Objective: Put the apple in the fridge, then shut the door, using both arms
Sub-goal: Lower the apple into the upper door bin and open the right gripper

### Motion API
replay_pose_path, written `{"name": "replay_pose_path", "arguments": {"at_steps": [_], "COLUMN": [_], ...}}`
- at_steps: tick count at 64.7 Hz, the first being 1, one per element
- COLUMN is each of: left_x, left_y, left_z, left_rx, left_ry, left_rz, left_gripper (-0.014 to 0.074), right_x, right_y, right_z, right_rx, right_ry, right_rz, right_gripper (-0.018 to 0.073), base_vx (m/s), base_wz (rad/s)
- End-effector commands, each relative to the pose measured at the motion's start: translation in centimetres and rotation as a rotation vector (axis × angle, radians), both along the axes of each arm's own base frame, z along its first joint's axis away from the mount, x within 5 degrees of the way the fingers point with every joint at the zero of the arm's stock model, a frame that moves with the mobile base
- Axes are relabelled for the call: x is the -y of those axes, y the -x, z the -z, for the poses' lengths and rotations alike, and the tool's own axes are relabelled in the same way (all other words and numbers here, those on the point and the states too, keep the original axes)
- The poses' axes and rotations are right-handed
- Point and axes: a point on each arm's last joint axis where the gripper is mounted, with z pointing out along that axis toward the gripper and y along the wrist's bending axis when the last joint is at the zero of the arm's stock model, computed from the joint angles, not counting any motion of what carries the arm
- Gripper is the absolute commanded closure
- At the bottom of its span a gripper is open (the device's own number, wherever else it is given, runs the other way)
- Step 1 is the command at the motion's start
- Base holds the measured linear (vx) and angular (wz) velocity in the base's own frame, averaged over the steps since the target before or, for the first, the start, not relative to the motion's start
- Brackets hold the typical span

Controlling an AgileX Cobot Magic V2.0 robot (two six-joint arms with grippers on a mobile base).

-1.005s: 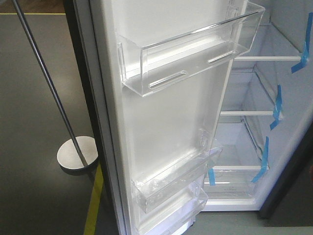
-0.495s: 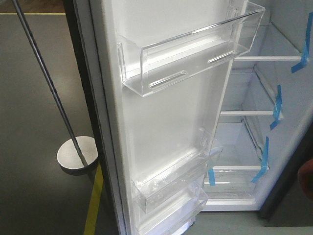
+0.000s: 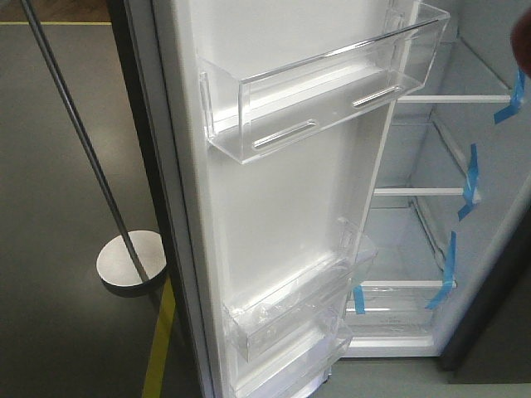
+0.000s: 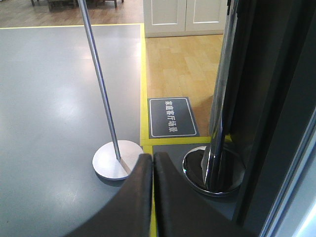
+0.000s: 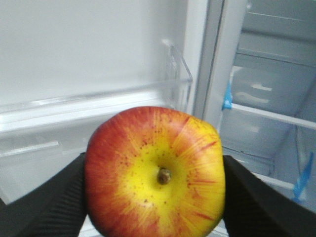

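Observation:
The fridge (image 3: pixel 415 249) stands open, showing a white interior, glass shelves and blue tape strips. Its door (image 3: pixel 290 199) is swung wide toward me, white inner side showing, with clear plastic bins. My right gripper (image 5: pixel 154 163) is shut on the red and yellow apple (image 5: pixel 148 148), stem dimple facing the camera, in front of a door bin and left of the fridge shelves (image 5: pixel 266 113). In the front view the apple (image 3: pixel 523 41) is only a dark red blur at the top right edge. My left gripper (image 4: pixel 152 158) is shut and empty, low over the floor outside the door.
A metal pole on a round base (image 3: pixel 129 261) stands left of the door, by a yellow floor line (image 3: pixel 162 348). The left wrist view shows that base (image 4: pixel 116 159), a chrome stand base (image 4: pixel 212 170), a dark floor sign (image 4: pixel 173 117) and a dark panel at right.
The red blur of the apple has risen from the lower right edge of the front view to the top right edge. The door and fridge have not moved.

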Motion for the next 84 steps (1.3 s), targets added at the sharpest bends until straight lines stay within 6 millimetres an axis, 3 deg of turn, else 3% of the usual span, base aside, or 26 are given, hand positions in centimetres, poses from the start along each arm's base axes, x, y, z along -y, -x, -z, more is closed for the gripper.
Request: {"name": "replay_pose_path", "arguments": {"at_steps": [1, 4, 17, 33, 45, 67, 84], "left_x": [0.0, 0.0, 0.0, 0.0, 0.0, 0.0, 0.0], "left_y": [-0.1, -0.1, -0.1, -0.1, -0.1, -0.1, -0.1], "left_z": [-0.1, -0.1, -0.1, -0.1, -0.1, -0.1, -0.1], "left_rx": [0.066, 0.066, 0.066, 0.066, 0.066, 0.066, 0.066], "left_ry": [0.005, 0.005, 0.005, 0.005, 0.005, 0.005, 0.005], "left_rz": [0.001, 0.001, 0.001, 0.001, 0.001, 0.001, 0.001], "left_gripper": [0.0602, 0.0602, 0.0602, 0.0602, 0.0602, 0.0602, 0.0602], "right_x": [-0.6, -0.7, -1.3, -1.6, -2.9, -9.1, -9.4], "right_y": [-3.0, -4.0, -8.7, -11.3, -12.5, -14.2, -13.7], "right_z": [-3.1, -4.0, -4.8, -4.2, -3.6, -0.4, -0.4], "right_rx": [0.089, 0.098, 0.035, 0.048, 0.061, -0.015, -0.030], "right_ry": [-0.054, -0.065, -0.086, -0.103, -0.080, 0.132, 0.161], "right_rz": [-0.049, -0.068, -0.135, -0.166, -0.190, -0.227, -0.153], "right_gripper": [0.0321, 0.0320, 0.0314, 0.0310, 0.0216, -0.0041, -0.0069], "base_vx": [0.00, 0.00, 0.00, 0.00, 0.00, 0.00, 0.00], "base_wz": [0.00, 0.00, 0.00, 0.00, 0.00, 0.00, 0.00]}}
